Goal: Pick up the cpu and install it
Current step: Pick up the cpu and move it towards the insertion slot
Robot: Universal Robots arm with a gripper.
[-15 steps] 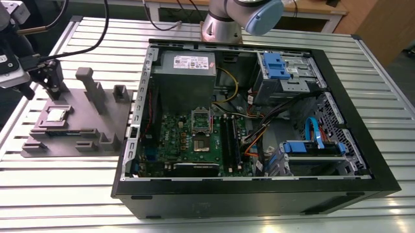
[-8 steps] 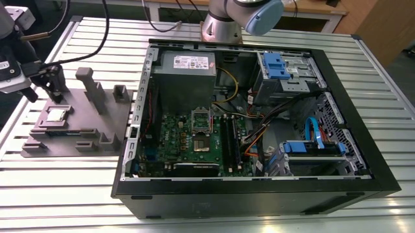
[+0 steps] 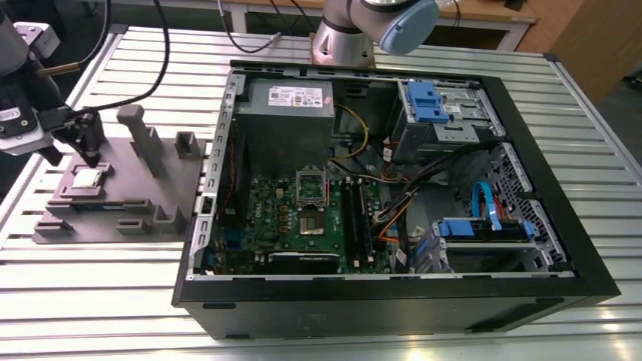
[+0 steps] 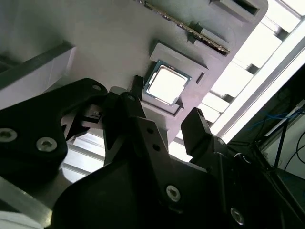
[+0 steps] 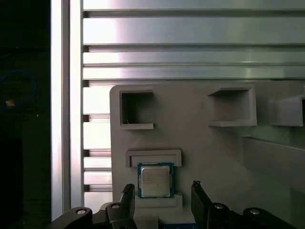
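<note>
Black gripper (image 5: 162, 190) stands open over the cpu (image 5: 155, 180) — a silver-topped square, dark-rimmed — in its grey fixture (image 5: 200, 143); the exterior view adds the open computer case (image 3: 401, 304).

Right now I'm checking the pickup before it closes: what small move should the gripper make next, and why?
Probably lower straight down a little. The gripper is open, and in the first wrist view its fingers sit either side of the chip, which lies flat in its grey holder and appears untouched.
</note>
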